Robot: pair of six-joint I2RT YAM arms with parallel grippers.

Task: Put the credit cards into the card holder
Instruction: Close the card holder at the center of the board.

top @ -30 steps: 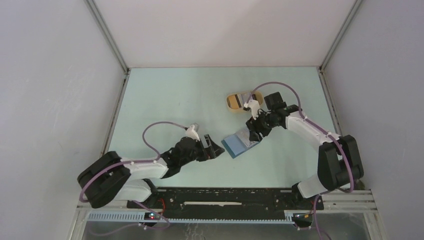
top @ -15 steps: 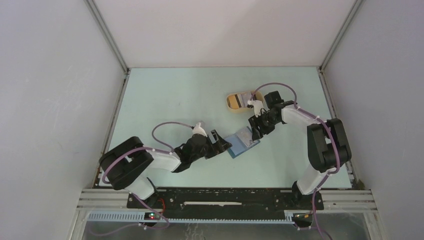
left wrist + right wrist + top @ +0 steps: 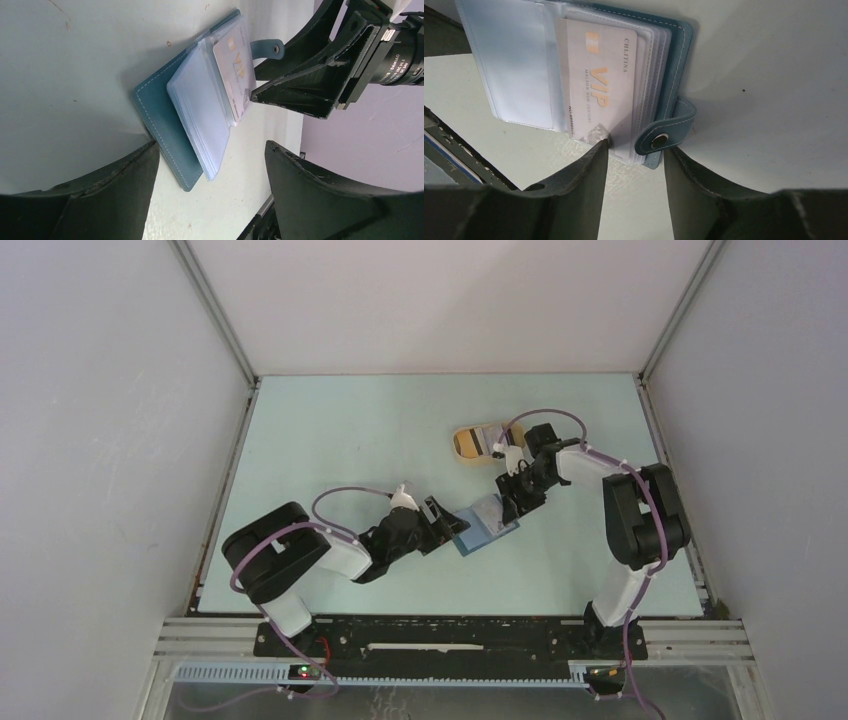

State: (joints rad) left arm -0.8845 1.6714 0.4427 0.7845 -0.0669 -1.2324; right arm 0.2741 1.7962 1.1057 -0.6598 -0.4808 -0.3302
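Open teal stitched card holder (image 3: 676, 55), 1 glossy VIP card (image 3: 599, 85) in its clear sleeves (image 3: 519, 65). Left gripper (image 3: 211, 150) and right gripper (image 3: 636, 147) fingers spread beside it.

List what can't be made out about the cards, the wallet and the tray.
- Tray contents: top view, too small, and the right arm overlaps its right end, so any cards left there cannot be counted.
- VIP card number: right wrist view, print tiny and blurred.
- Card holder other sleeves: both wrist views, stacked frosted plastic hides what they hold; the right wrist frame's top edge crops them.
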